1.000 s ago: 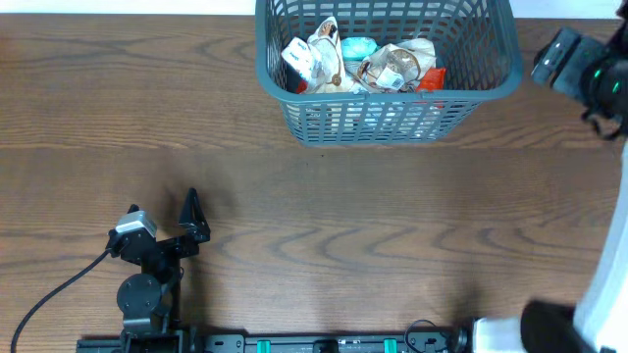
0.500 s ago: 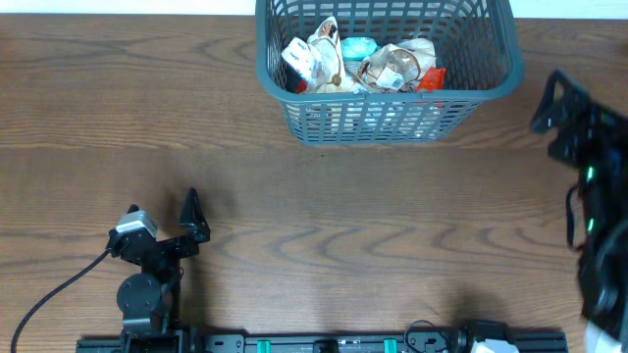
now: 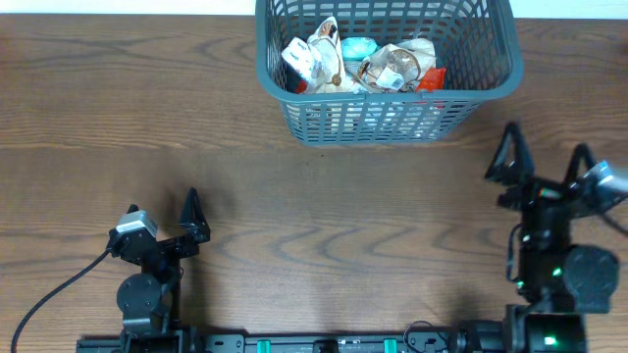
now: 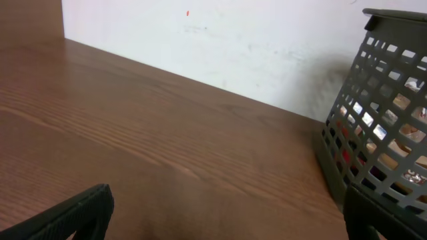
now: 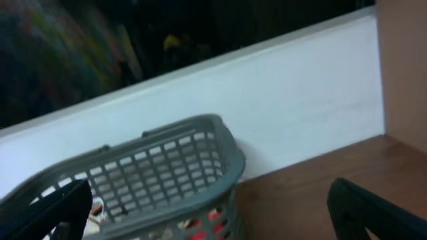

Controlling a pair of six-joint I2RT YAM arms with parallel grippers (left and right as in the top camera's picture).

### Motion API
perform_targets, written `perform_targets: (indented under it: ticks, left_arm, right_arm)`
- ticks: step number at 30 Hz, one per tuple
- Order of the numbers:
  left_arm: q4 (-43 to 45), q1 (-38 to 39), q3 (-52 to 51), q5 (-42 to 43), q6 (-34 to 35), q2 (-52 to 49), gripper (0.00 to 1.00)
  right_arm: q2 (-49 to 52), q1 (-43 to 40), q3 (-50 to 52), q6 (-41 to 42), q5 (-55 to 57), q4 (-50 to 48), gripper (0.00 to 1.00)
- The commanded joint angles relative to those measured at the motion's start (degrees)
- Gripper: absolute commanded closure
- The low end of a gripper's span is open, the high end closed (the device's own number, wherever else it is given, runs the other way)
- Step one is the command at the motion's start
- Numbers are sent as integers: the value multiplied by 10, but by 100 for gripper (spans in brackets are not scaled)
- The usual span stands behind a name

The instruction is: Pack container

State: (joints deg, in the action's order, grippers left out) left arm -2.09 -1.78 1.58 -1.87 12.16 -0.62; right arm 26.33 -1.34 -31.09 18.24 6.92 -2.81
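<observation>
The container (image 3: pixel 392 99), a dark grey-blue slotted basket, stands at the far middle of the wooden table with several snack packets (image 3: pixel 361 63) inside. My left gripper (image 3: pixel 162 209) rests open near the front left, well away from it, with nothing between its fingers. At the front right my right gripper (image 3: pixel 546 147) is open and empty, a short way in front of the container's right corner. In the left wrist view the container (image 4: pixel 383 100) stands at the right, beyond the open left gripper (image 4: pixel 220 223). The right wrist view shows the container (image 5: pixel 167 160) ahead of the open right gripper (image 5: pixel 207 220).
A white wall (image 4: pixel 233 47) runs behind the table's far edge. A black cable (image 3: pixel 49 289) trails from the left gripper's wrist to the front left. The arms' mounting rail (image 3: pixel 324 344) lies along the front edge.
The right arm has swung from beside the container's right side back toward the front edge, gripper still open. The left arm, container and packets have not moved.
</observation>
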Motion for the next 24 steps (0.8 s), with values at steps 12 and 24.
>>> perform_targets:
  ticks: [12,24]
  left_arm:
    - [-19,-2,-13,-7,-5,3,1]
    - [-19,-2,-13,-7,-5,3,1]
  right_arm:
    - [-127,7,205,-91,-59,-99,1]
    - [-191,7,281,-91,-59,-99,1]
